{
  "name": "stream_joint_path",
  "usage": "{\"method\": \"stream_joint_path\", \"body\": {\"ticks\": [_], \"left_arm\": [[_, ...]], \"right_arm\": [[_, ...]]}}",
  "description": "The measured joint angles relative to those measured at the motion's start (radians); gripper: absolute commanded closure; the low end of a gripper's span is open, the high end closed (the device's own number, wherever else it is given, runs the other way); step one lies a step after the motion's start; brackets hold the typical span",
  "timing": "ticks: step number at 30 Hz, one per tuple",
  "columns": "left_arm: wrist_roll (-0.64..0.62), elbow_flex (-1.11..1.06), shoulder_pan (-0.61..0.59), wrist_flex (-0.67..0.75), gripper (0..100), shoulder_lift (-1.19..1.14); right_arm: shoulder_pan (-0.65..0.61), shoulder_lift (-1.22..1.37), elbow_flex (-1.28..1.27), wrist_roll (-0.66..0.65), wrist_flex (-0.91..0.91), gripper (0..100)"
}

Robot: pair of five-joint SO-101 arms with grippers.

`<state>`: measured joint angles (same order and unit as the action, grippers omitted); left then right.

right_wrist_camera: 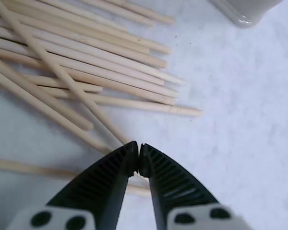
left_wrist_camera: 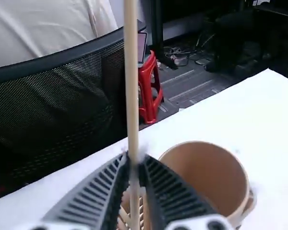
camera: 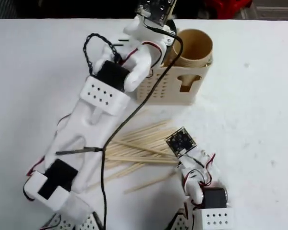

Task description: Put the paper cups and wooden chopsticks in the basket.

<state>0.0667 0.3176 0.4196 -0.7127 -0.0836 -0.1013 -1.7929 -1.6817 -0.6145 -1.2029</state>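
Note:
A cream slotted basket (camera: 165,88) stands at the back of the table with a tan paper cup (camera: 194,45) inside it. In the left wrist view my left gripper (left_wrist_camera: 134,167) is shut on one wooden chopstick (left_wrist_camera: 131,72), held upright over the basket beside the paper cup (left_wrist_camera: 206,177). A pile of wooden chopsticks (camera: 139,148) lies on the white table in front of the basket. My right gripper (right_wrist_camera: 138,155) hovers low at the near edge of the chopstick pile (right_wrist_camera: 86,62), its jaws shut and nothing visibly between them.
The left arm (camera: 96,124) stretches diagonally across the table and over part of the pile. One stray chopstick (camera: 149,183) lies nearer the front. A basket corner (right_wrist_camera: 245,12) shows beyond the pile. Bare table lies to the right.

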Motion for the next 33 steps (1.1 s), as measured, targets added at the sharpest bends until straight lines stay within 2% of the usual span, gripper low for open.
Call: {"method": "stream_joint_path", "body": {"ticks": [7,12,24,29,33], "left_arm": [[0.0,0.0,0.0,0.02,97,-0.017],[0.0,0.0,0.0,0.021,91,-0.017],[0.0,0.0,-0.003,0.017,92,-0.017],[0.0,0.008,-0.021,-0.095,92,-0.005],[0.0,0.008,-0.112,-0.238,92,0.086]], "right_arm": [[0.0,0.0,0.0,0.0,0.0,97.8],[0.0,0.0,0.0,0.0,0.0,97.8],[0.0,0.0,0.0,0.0,0.0,97.8],[0.0,0.0,0.0,0.0,0.0,97.8],[0.0,0.0,0.0,0.0,0.0,97.8]]}}
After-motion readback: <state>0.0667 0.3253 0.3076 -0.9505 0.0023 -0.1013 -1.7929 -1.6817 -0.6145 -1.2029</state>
